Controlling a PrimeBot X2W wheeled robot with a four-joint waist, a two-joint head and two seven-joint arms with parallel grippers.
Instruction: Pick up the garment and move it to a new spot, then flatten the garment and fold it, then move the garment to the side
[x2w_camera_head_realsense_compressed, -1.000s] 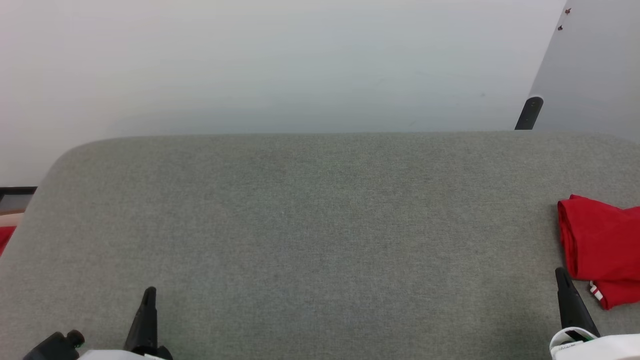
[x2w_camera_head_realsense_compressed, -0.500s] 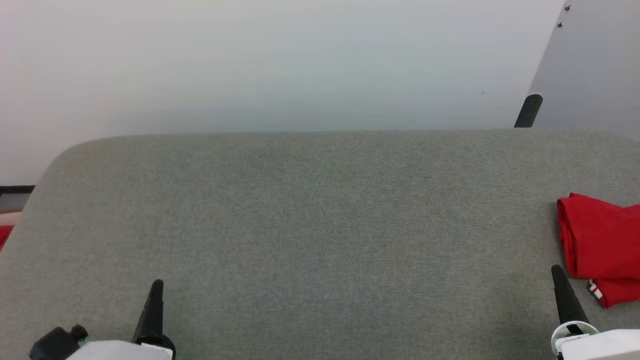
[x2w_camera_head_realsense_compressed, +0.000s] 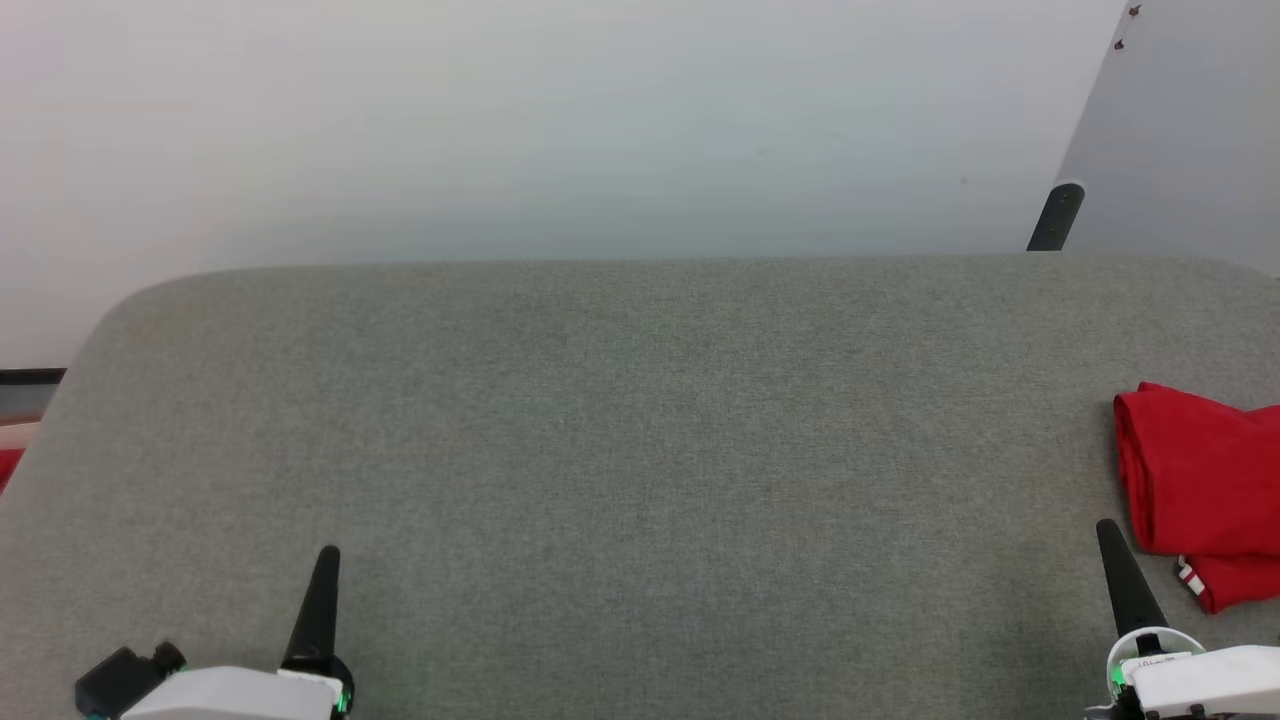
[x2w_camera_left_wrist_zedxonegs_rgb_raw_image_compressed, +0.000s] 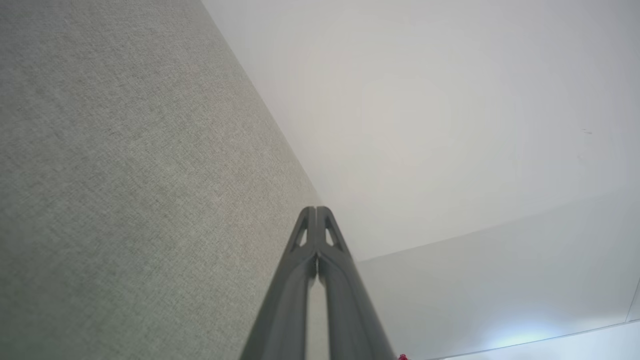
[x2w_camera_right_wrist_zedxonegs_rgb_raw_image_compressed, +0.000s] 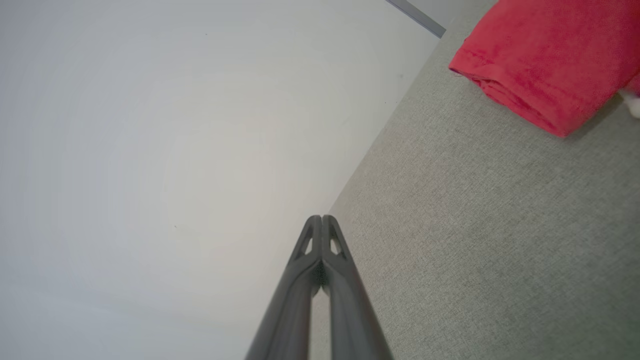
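Observation:
The garment (x2w_camera_head_realsense_compressed: 1200, 480) is red and lies folded at the right edge of the grey fabric surface (x2w_camera_head_realsense_compressed: 640, 450), with a bit of red-and-white striped trim at its near corner. The same red cloth (x2w_camera_right_wrist_zedxonegs_rgb_raw_image_compressed: 545, 60) fills the upper right of the right wrist view. My right gripper (x2w_camera_head_realsense_compressed: 1104, 528) is shut and empty, just left of the garment's near corner and apart from it. At the lower left my left gripper (x2w_camera_head_realsense_compressed: 330, 553) is shut too, far from the garment. Both pairs of fingers press together in the wrist views, left gripper (x2w_camera_left_wrist_zedxonegs_rgb_raw_image_compressed: 316, 210), right gripper (x2w_camera_right_wrist_zedxonegs_rgb_raw_image_compressed: 321, 218).
A pale wall rises behind the surface's far edge. A grey panel (x2w_camera_head_realsense_compressed: 1180, 130) with a dark leg (x2w_camera_head_realsense_compressed: 1055, 215) leans at the back right. At the far left a dark ledge (x2w_camera_head_realsense_compressed: 30, 378) and a patch of red sit past the rounded corner.
Both grippers have crept forward a little over the surface. The view has shifted slightly, so the camera has moved. The garment lies as before.

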